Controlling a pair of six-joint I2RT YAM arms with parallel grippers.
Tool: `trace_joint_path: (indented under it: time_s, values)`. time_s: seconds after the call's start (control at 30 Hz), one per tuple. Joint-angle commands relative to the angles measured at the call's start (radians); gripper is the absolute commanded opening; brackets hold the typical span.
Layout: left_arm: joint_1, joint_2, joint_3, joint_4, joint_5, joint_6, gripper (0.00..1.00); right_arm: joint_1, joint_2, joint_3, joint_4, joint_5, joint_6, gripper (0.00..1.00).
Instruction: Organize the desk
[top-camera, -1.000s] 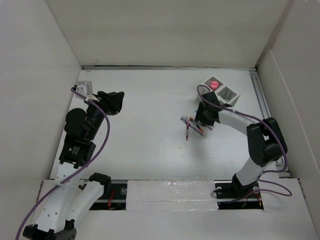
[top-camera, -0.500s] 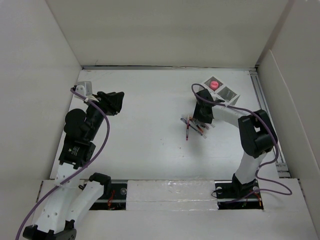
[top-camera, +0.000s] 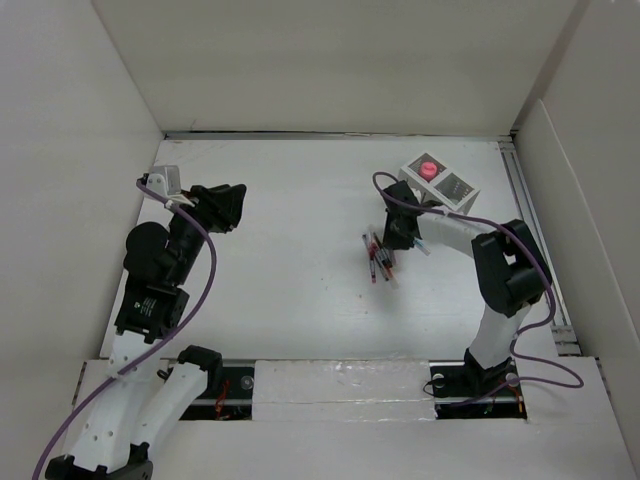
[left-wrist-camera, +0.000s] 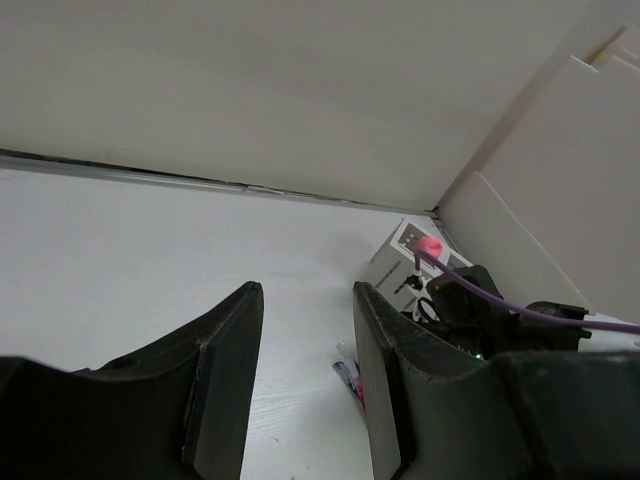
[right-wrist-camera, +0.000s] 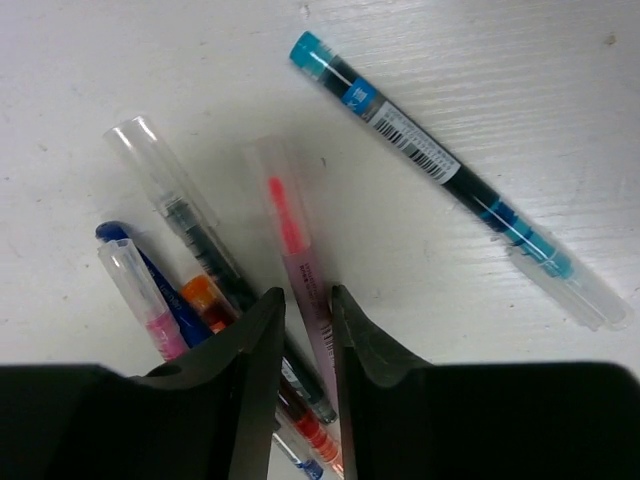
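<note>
Three plain white walls (top-camera: 330, 60) close in the large flat white desk (top-camera: 300, 300), which fills the enclosure's floor. A metal rail (top-camera: 527, 215) runs just beside the small white slotted organizer box (top-camera: 447, 183). Near that box, loose pens (top-camera: 378, 258) lie bunched on the bare top. The right gripper (right-wrist-camera: 300, 300) is open over a clear red-inked pen (right-wrist-camera: 288, 225), and a teal-capped pen (right-wrist-camera: 450, 170) lies apart from it. Well away from the box, the left gripper (left-wrist-camera: 305, 300) hangs with its fingers parted, holding nothing.
</note>
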Motion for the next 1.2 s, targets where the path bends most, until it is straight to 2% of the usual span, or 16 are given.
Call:
trace_joint_path:
  time_s: [0.0,0.03,0.07,0.1,0.2,0.23,0.27,0.47,0.6,0.67,0.73,0.8,0.9,1.03,1.17]
  values:
    - [0.005,0.001,-0.003,0.035,0.003,0.003,0.37,0.023,-0.011,0.008,0.016,-0.041,0.012,0.33]
    - [0.005,0.004,-0.003,0.035,-0.002,0.006,0.37,0.023,-0.013,0.003,0.025,-0.039,0.018,0.37]
    - [0.005,0.003,-0.003,0.035,-0.002,0.006,0.37,0.023,-0.016,-0.001,0.035,-0.034,0.021,0.51]
    - [0.005,0.004,-0.005,0.035,-0.002,0.006,0.37,0.023,-0.017,-0.007,0.056,-0.034,0.024,0.54]
    - [0.005,0.006,-0.005,0.035,0.001,0.006,0.37,0.023,-0.027,-0.029,0.104,-0.037,0.038,0.53]
    - [0.005,0.009,-0.005,0.036,0.004,0.003,0.37,0.023,-0.027,-0.037,0.114,-0.039,0.044,0.46]
    - [0.005,0.014,-0.005,0.036,0.004,0.003,0.37,0.014,-0.024,-0.043,0.125,-0.044,0.044,0.44]
    - [0.005,0.014,-0.006,0.036,0.006,0.005,0.37,0.023,-0.016,-0.052,0.136,-0.01,0.052,0.38]
    - [0.005,0.017,-0.005,0.038,0.01,0.002,0.37,0.023,0.006,-0.035,0.148,0.024,0.049,0.43]
    - [0.005,0.017,-0.005,0.038,0.012,0.002,0.37,0.023,0.041,0.0,0.15,0.035,0.047,0.51]
    - [0.005,0.017,-0.005,0.036,0.009,0.003,0.37,0.023,0.059,0.014,0.156,0.042,0.044,0.5]
    - [0.005,0.015,-0.005,0.038,0.01,0.003,0.37,0.023,0.076,0.032,0.153,0.051,0.041,0.49]
    - [0.005,0.015,-0.005,0.036,0.009,0.003,0.37,0.023,0.093,0.057,0.154,0.062,0.035,0.41]
    - [0.005,0.014,-0.005,0.036,0.006,0.005,0.37,0.023,0.116,0.083,0.145,0.064,0.02,0.17]
    - [0.005,0.017,-0.005,0.036,0.007,0.005,0.37,0.034,0.082,0.086,0.165,0.081,0.003,0.09]
